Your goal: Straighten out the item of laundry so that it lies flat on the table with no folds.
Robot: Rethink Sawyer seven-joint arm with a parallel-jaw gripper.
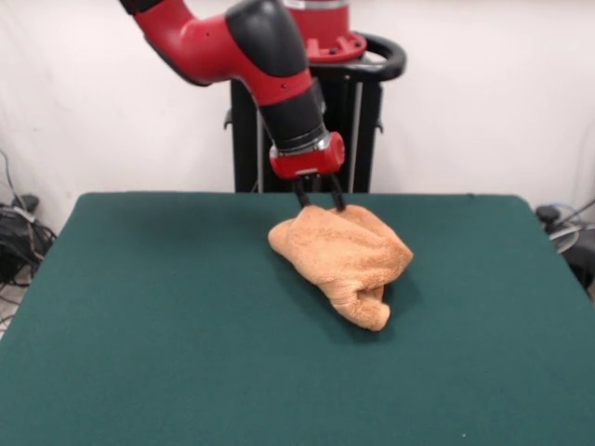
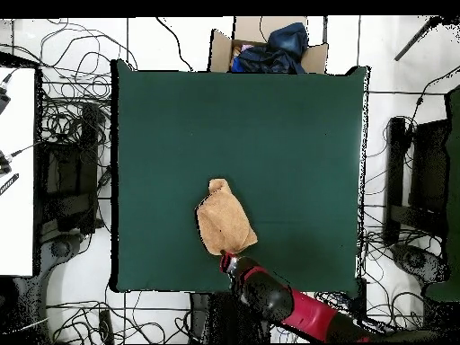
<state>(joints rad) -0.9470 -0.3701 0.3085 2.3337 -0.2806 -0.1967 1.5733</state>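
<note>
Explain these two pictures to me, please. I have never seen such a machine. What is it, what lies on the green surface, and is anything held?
The red and black machine is a robot arm. One picture faces it across the table; the other looks straight down. On the green table lies a crumpled orange-tan towel, bunched up, not flat. The gripper has two thin dark fingers that reach down to the towel's far edge. They are open and do not pinch the cloth.

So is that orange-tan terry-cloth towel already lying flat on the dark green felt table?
No, the orange-tan terry-cloth towel sits bunched in a folded heap on the dark green felt table.
</note>
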